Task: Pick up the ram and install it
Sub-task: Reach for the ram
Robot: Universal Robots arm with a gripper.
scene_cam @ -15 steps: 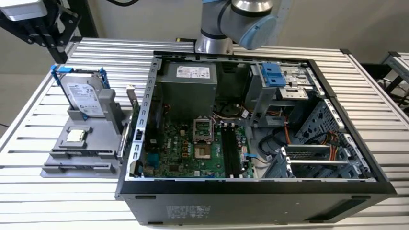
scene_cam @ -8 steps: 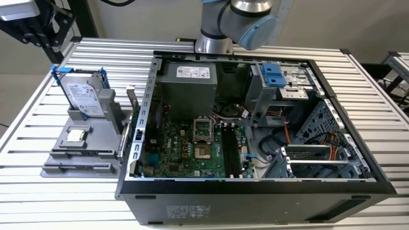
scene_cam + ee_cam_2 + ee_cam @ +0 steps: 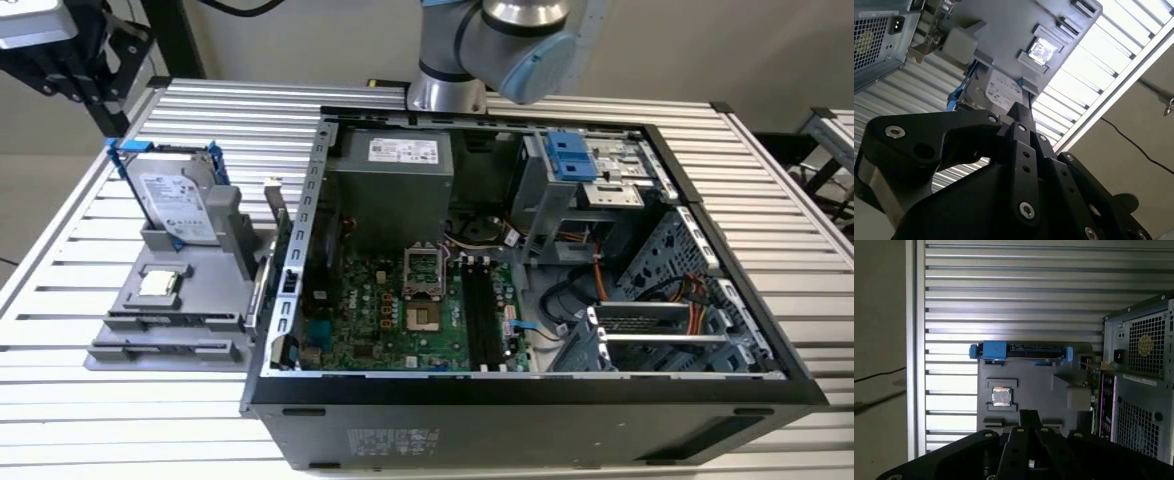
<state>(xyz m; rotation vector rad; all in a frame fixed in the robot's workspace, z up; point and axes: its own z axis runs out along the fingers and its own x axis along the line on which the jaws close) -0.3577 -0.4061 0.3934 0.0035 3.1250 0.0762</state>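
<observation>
Slatted tabletop [image 3: 67,400] carries open computer case [image 3: 534,415], centre-right of exterior view. Robot arm [image 3: 501,40] at top centre, behind case. Gray fixture [image 3: 180,325] left of case holds hard drive [image 3: 180,195] and CPU chip [image 3: 160,283]. Ram [image 3: 272,210] stands upright at fixture's front, untouched. Jaws together, gripping nothing, above fixture in both wrist views.
</observation>
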